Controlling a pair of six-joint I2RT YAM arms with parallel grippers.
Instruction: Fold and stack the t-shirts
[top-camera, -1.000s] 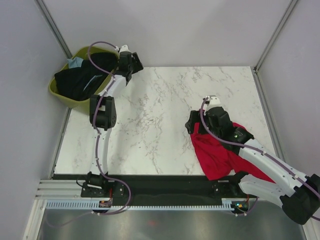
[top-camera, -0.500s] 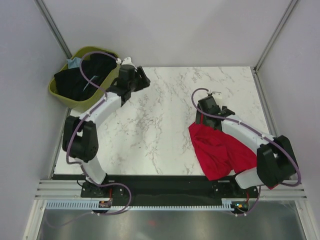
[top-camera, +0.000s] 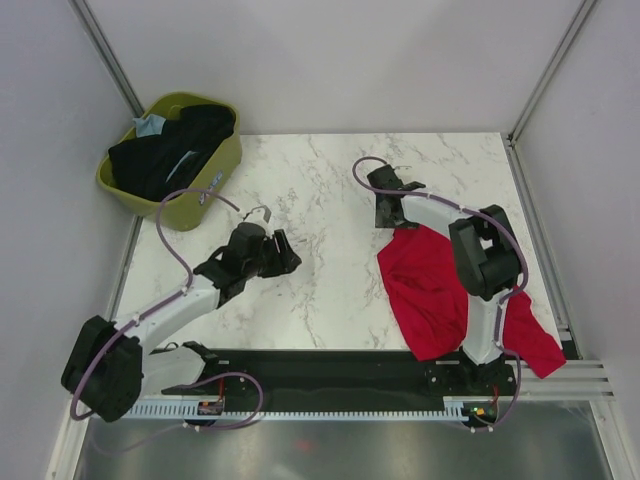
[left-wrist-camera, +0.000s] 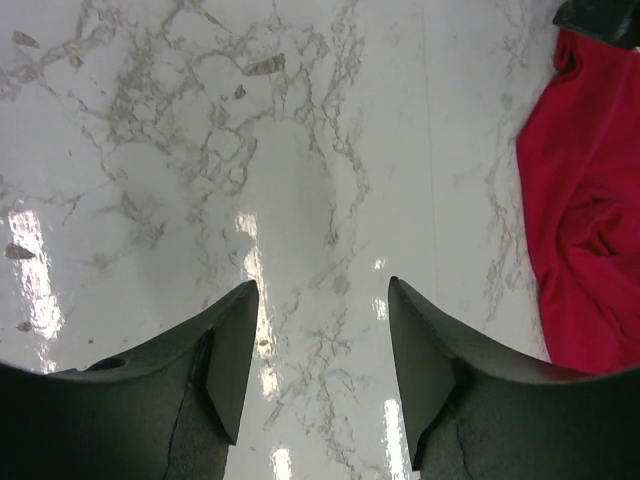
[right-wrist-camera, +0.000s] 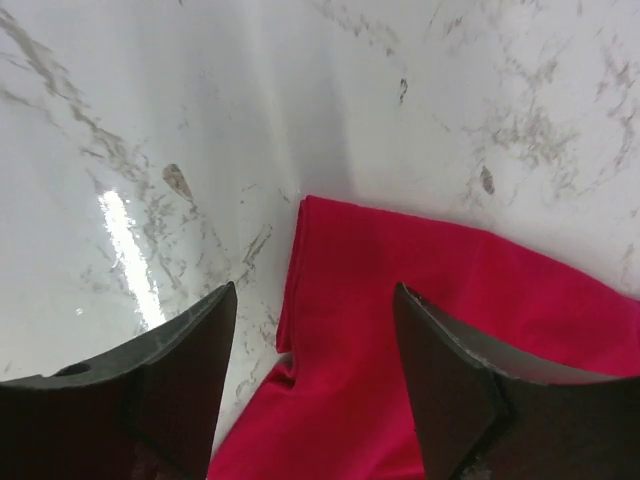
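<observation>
- Taking the red t-shirt (top-camera: 440, 290) as the piece in hand: lying rumpled and not yet folded on the surface (top-camera: 320, 190), well apart from the olive-green basket (top-camera: 190, 210), over on the opposite side from it.
- Judging it to be light, limp cloth: sagging and bunching wherever lifted, sliding easily over the glossy surface, holding no shape of its own, and taking a firm pinch without harm.
- Judging the best hold to be the corner pointing toward the basket, where a doubled edge is showing as a neat straight line. Pinching through both layers there, rather than in the loose middle, is likely to keep the cloth from slipping out.
- Expecting a second hold at a matching corner to be needed for spreading it flat before any fold.
- Hanging right over that corner: the right hand (right-wrist-camera: 315, 290), fingers spread wide and straddling the doubled edge, clamping nothing. Not possible to tell whether the tips are touching the cloth.
- Hovering over bare surface between the basket and the red t-shirt: the left hand (left-wrist-camera: 320, 283), also spread and carrying nothing.
- Sitting heaped inside the basket: the black t-shirts (top-camera: 170, 150) and, tucked at the rim farthest from the red t-shirt, the light blue t-shirt (top-camera: 150, 125), all not yet folded.
</observation>
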